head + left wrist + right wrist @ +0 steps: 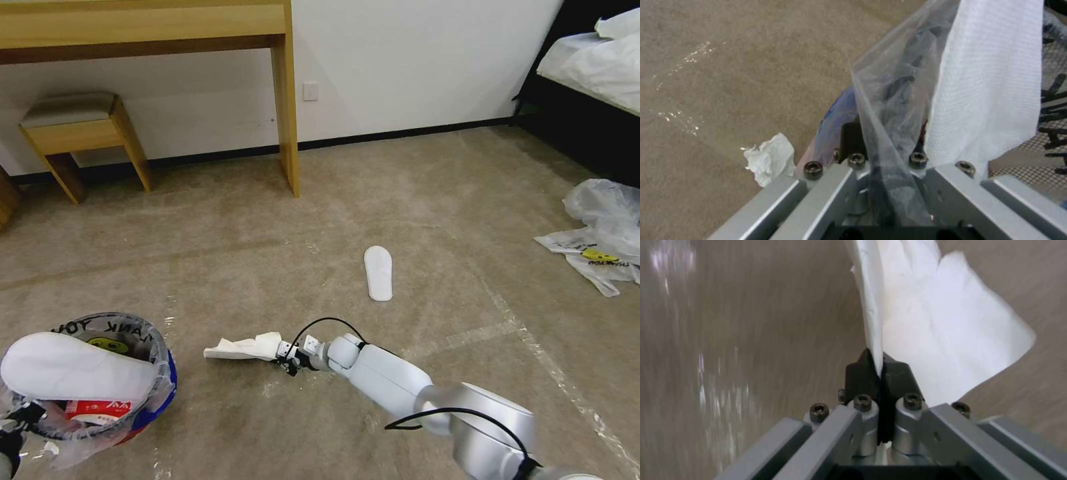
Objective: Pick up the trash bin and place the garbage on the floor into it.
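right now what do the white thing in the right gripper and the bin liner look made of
White piece in the right gripper: thin matte paper, judging by its sharp creases. Bin liner: glossy clear plastic film, see-through and wrinkled, with black print.

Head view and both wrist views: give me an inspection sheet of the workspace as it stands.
Surface: beige carpet floor crossed by shiny tape lines.
Job's things: trash bin at the robot's left, a white slipper lying across its rim, red packaging inside; second slipper on the carpet; white paper pinched.
Clutter: clear plastic bags at right.
End effectors: right end effector shut on the paper; left end effector at the bin's liner and rim.
Cables: black cable looping over the right arm.
Surroundings: wooden desk, stool, bed, white wall.
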Tool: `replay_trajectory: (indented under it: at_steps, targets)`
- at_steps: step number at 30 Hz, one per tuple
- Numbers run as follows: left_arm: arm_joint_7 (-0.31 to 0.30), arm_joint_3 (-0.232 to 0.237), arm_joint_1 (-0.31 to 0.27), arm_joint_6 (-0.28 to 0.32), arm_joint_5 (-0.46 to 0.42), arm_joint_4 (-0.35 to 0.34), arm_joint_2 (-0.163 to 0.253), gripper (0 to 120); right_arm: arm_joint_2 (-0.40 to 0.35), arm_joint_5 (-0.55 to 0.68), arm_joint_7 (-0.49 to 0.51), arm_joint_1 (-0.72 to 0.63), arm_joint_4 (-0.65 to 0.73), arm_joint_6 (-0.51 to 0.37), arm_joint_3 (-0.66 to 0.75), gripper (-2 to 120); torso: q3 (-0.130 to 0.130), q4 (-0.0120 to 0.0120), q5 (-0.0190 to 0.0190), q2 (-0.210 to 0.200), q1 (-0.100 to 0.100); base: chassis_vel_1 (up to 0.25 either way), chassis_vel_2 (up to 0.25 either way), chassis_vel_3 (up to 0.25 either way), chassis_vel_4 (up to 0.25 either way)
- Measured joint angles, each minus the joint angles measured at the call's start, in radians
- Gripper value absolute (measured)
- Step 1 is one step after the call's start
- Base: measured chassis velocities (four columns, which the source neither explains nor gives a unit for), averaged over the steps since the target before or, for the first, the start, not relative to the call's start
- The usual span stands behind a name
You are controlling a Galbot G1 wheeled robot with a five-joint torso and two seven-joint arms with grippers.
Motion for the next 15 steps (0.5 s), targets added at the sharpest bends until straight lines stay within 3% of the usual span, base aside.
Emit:
replay_trajectory:
  at_steps: [6, 15]
  targets:
    - [-0.001, 0.013, -0.006, 0.004, -0.003, 0.003, 0.012, 1, -0.073, 0.093, 0.083, 0.029, 0.226, -0.028, 0.099, 0, 0.000, 0.0004, 0.0001, 0.000, 0.000, 0.000, 0.000, 0.000, 0.000]
    - [-0.007, 0.030, -0.010, 0.008, -0.015, 0.004, 0.029, 1, -0.133, 0.142, 0.120, 0.071, 0.413, -0.011, 0.210, 0, 0.000, 0.0003, 0.0001, 0.000, 0.000, 0.000, 0.000, 0.000, 0.000]
